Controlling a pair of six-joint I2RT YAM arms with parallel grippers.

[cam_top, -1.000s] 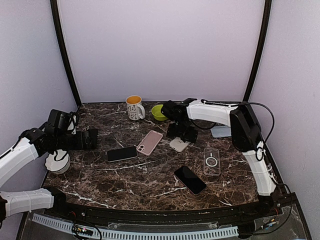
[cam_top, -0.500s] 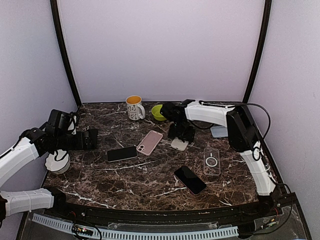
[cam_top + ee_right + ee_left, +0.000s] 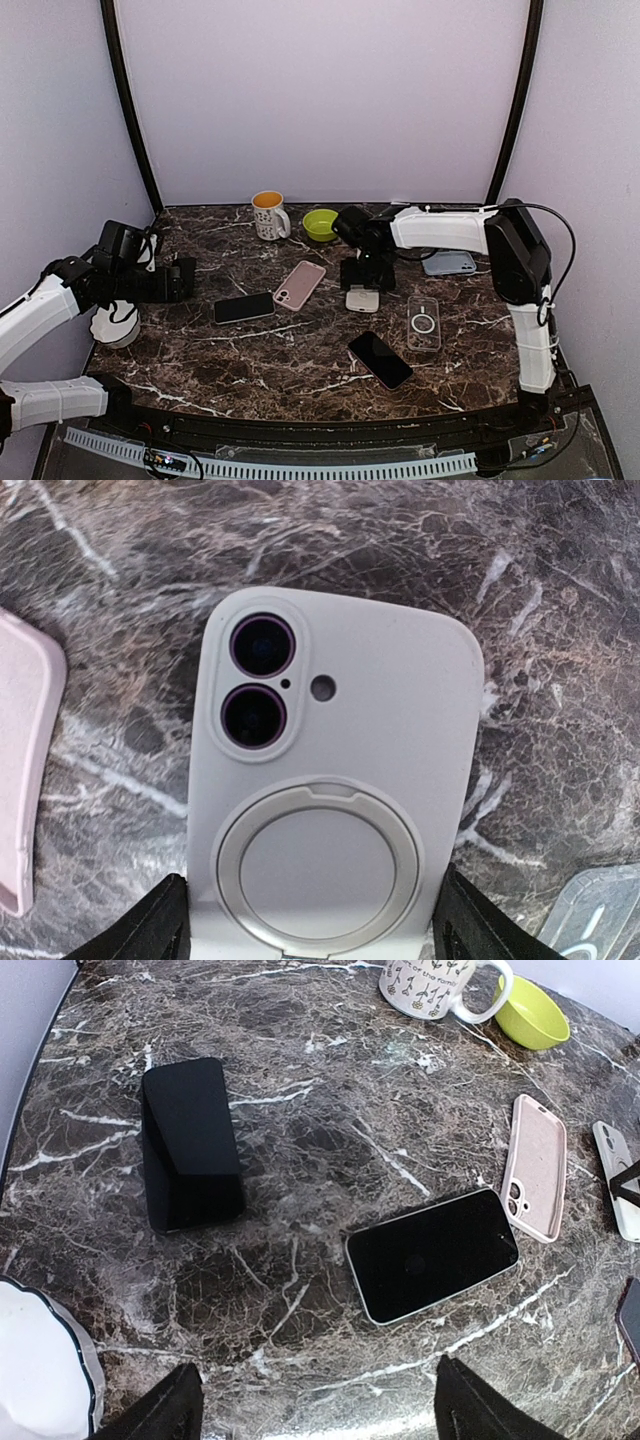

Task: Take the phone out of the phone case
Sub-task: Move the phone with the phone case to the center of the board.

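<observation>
Top view: the right hand (image 3: pixel 362 288) reaches down onto the white cased phone (image 3: pixel 362 301) on the desk (image 3: pixel 300 350). The left hand (image 3: pixel 188 279) hovers far to its side.

Left wrist: the left hand (image 3: pixel 315 1410) stands apart, holding nothing, with a black phone (image 3: pixel 432 1255) lying ahead of it.

Right wrist: the right hand (image 3: pixel 310 925) is clamped on both edges of the white cased phone (image 3: pixel 340 740).

The bottom end of the pale grey phone case with a round ring (image 3: pixel 330 780) runs off the right wrist picture, and the right hand (image 3: pixel 312 920) grips it by both sides. The soft pink case (image 3: pixel 20 780) is cut at the left edge.
</observation>
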